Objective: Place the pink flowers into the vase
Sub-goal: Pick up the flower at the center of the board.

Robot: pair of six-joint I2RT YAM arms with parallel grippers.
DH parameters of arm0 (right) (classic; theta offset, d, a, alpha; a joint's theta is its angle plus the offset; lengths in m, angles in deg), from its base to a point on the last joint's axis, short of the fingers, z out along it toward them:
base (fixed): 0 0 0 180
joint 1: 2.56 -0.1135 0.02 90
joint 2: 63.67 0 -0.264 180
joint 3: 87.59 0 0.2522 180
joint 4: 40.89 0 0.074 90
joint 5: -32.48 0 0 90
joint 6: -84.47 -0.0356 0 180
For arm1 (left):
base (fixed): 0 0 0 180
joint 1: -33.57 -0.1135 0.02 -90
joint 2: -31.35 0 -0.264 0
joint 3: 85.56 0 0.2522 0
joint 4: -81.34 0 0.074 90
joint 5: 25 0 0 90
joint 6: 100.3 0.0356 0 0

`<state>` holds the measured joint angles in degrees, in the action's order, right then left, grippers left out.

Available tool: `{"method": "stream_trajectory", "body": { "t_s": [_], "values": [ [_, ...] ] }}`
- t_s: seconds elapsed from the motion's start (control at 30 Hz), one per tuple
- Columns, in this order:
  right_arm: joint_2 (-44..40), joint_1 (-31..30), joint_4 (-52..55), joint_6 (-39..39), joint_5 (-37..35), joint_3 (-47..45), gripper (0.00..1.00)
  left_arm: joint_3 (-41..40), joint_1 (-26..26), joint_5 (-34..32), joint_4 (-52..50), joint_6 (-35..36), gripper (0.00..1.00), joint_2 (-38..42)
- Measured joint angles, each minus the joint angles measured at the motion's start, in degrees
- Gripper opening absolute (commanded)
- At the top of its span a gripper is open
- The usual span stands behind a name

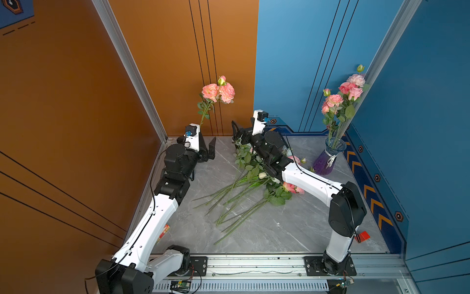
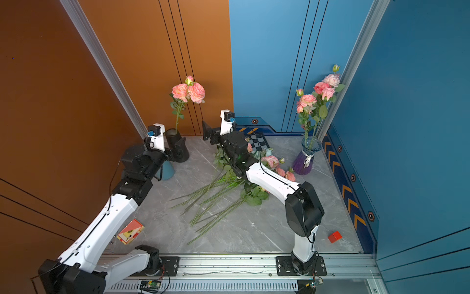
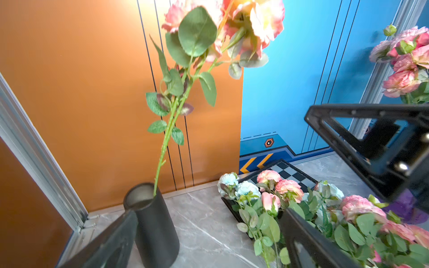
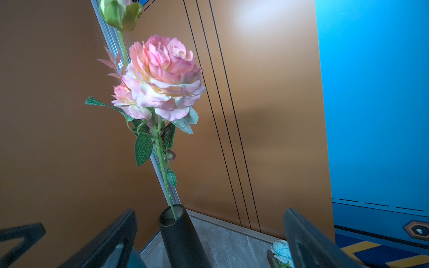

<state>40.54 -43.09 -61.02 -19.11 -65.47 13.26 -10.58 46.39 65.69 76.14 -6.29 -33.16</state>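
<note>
— Where are the pink flowers (image 2: 270, 160)?
— Three places. One pink stem (image 2: 188, 92) stands in the black vase (image 3: 153, 228) at the back; a pink bunch (image 1: 335, 99) stands in the purple vase (image 1: 321, 163); the rest lie in a pile (image 1: 248, 175) on the desk (image 1: 279, 229).
— Is anything held?
— Nothing; both pairs of jaws stand wide apart. The left gripper (image 3: 209, 214) has the black vase beyond its jaws, apart from them. The right gripper (image 4: 211, 212) hangs above the pile's blooms, facing the black vase, apart from it.
</note>
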Motion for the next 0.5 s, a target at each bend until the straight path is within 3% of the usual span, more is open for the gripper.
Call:
{"method": "stream_trajectory", "body": {
  "t_s": [0.2,0.33,0.5],
  "values": [
    [-1.66,1.53,0.46,0.76,-1.36,-2.89,1.00,7.13,-3.45,0.07,1.51,3.48,1.00,-5.92],
    [-1.97,2.89,0.50,0.74,-2.08,-5.05,1.00,10.25,-6.38,1.27,2.78,3.58,0.91,-9.07],
    [-1.97,3.48,0.92,0.76,-2.67,-5.70,1.00,11.82,-7.21,3.30,4.31,3.80,0.99,-11.19]
  ]
}}
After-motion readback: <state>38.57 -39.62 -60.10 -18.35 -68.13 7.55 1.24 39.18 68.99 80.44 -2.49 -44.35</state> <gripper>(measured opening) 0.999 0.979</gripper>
